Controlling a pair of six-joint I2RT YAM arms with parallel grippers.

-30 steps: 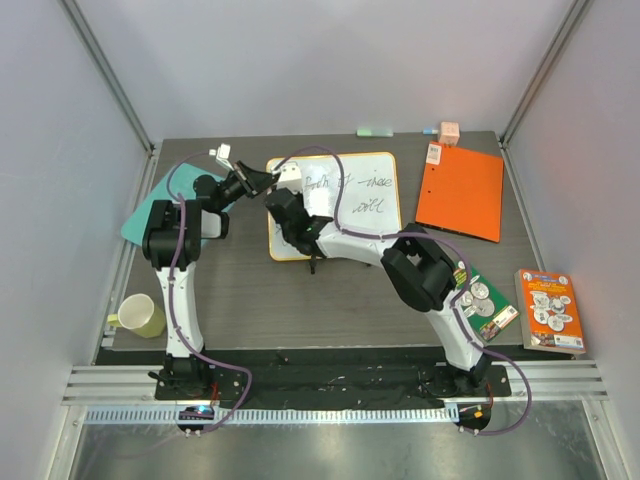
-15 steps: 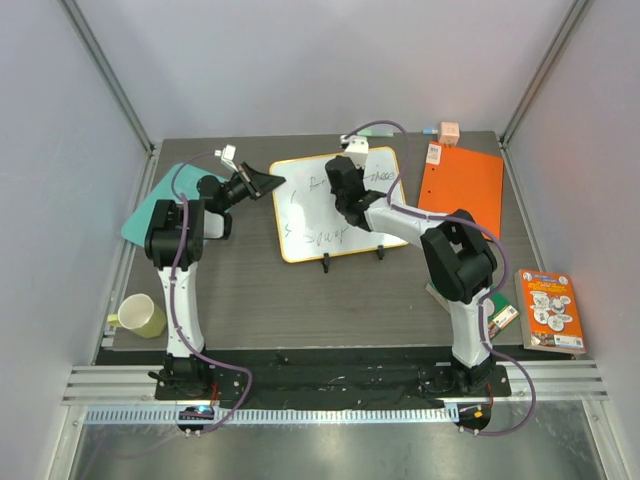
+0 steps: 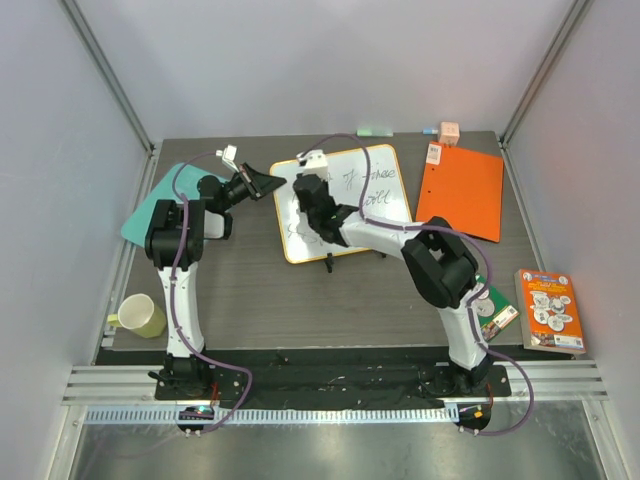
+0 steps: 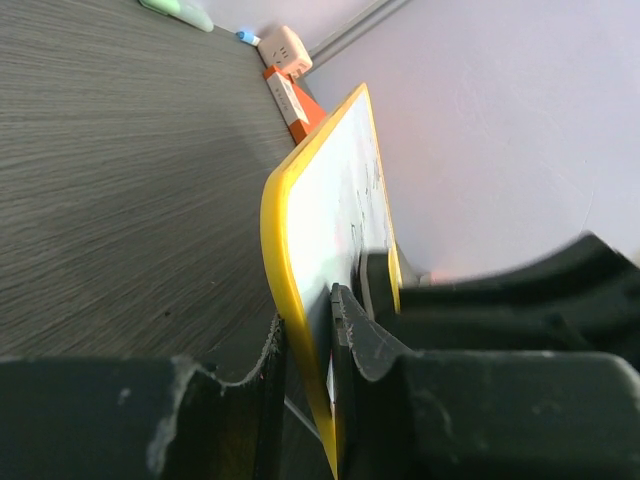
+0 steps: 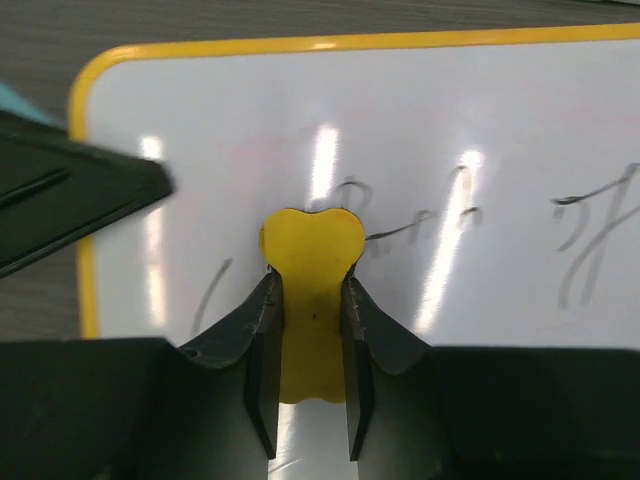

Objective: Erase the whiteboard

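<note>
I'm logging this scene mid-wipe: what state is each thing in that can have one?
White rectangular whiteboard with yellow rim: black scribbles on it, not wiped clean.
Left gripper: shut on the whiteboard's left rim.
Right gripper: shut on a small yellow eraser pad, held against the board.
Orange folder: closed, lying flat.
Pale yellow mug: upright.

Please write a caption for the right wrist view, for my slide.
Right gripper holds a yellow eraser over the whiteboard, which bears faint black handwriting.
</note>
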